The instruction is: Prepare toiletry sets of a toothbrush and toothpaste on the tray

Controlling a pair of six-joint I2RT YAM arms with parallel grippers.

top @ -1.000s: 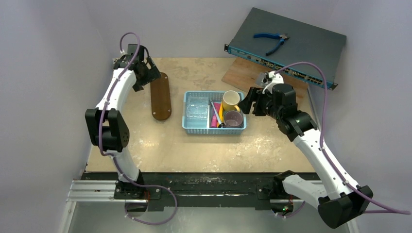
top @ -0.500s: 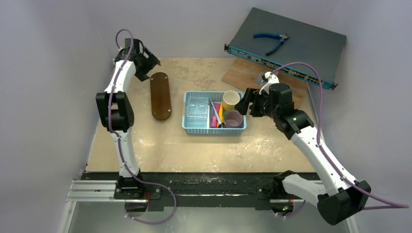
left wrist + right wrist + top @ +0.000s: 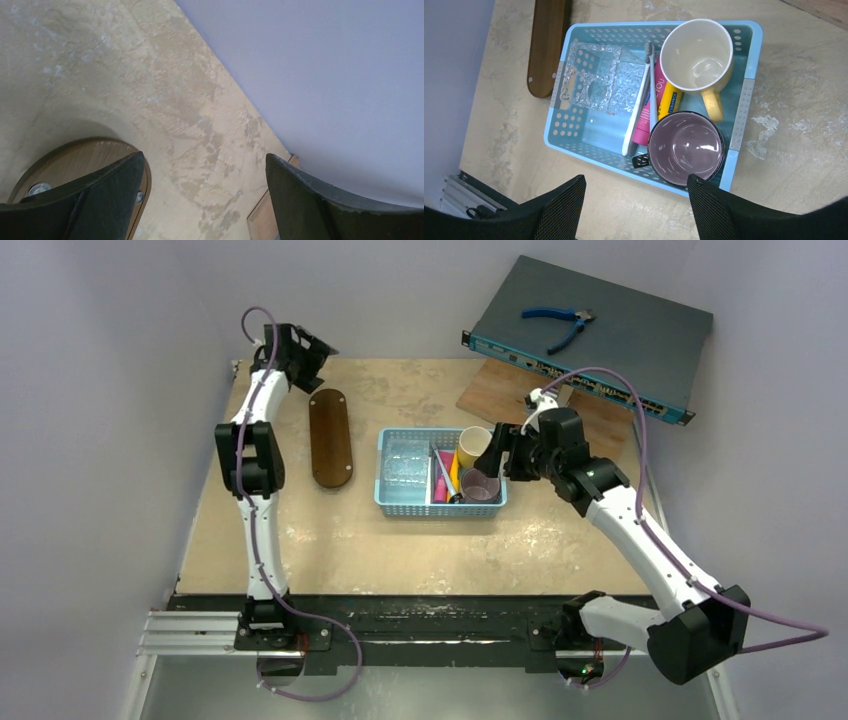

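Tan table (image 3: 400, 540), left gripper (image 3: 320, 351) lowered beyond tray (image 3: 330, 440), right gripper (image 3: 489, 457) nearer basket (image 3: 440, 510)

My table (image 3: 400, 540) has a pale beige top, mottled and scuffed with lighter patches. Three things lie flat on it. The tray (image 3: 330, 438), a dark-brown oval board, lies on the left half with its long axis running from near to far. To its right, apart from it, a light-blue mesh basket (image 3: 420, 510) sits about mid-table. Near the far right corner lies a lighter rectangular wooden board (image 3: 500, 395), angled to my table's edges.
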